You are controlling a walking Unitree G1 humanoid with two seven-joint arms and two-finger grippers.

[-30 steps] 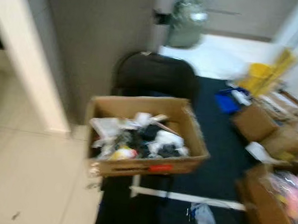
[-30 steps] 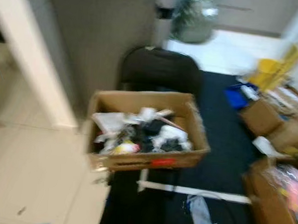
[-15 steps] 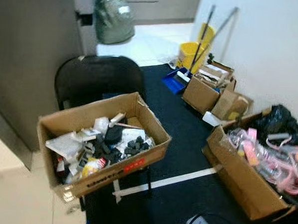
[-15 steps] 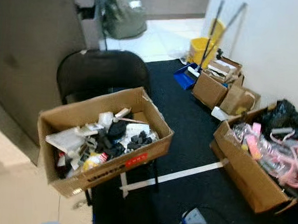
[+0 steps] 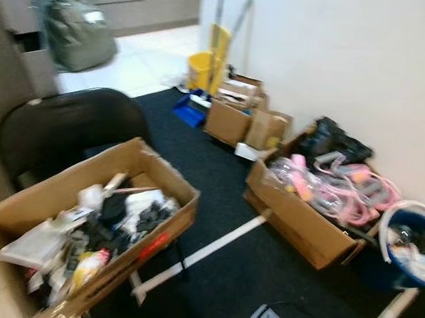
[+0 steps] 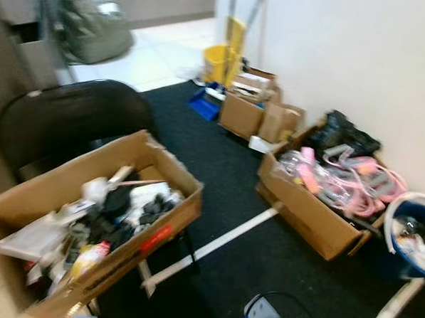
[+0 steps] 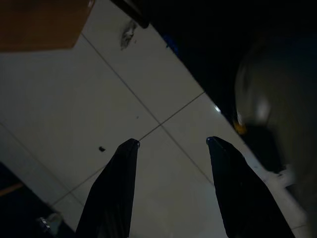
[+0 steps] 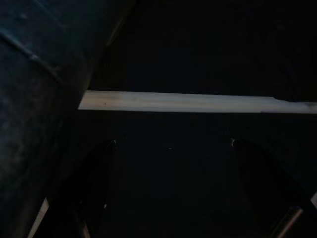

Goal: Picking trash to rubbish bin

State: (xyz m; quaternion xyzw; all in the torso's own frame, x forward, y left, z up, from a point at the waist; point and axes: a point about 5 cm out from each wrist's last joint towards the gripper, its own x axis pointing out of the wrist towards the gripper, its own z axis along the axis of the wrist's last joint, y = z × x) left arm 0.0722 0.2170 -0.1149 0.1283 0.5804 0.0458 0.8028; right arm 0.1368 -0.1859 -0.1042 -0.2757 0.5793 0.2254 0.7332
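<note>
Both claws idle; bin lies to my right.
Left of the blue bin (image 5: 407, 244): cardboard box (image 5: 88, 224) of trash. Left claw (image 7: 171, 144) spread, empty, over tile. Right claw (image 8: 171, 144) spread, empty, over dark carpet, the nearer arm, I judge.

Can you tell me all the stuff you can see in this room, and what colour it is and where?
Big cardboard box: one, brown, full of mixed junk, on a chair at near left.
Chair: one, black, under and behind that box.
Long cardboard box: one, brown, with pink tubing, by the white wall.
Small cardboard boxes: about two, brown, farther along the wall.
Mop bucket: one, yellow, far end of the wall.
Bin: one, blue, white rim, at near right.
Bag: one, grey-green, on the pale floor at the back.
Tape lines: at least two, white, across the black carpet.
Left gripper: black, jaws apart, above pale tiles.
Right gripper: black, jaws apart, above dark carpet.
</note>
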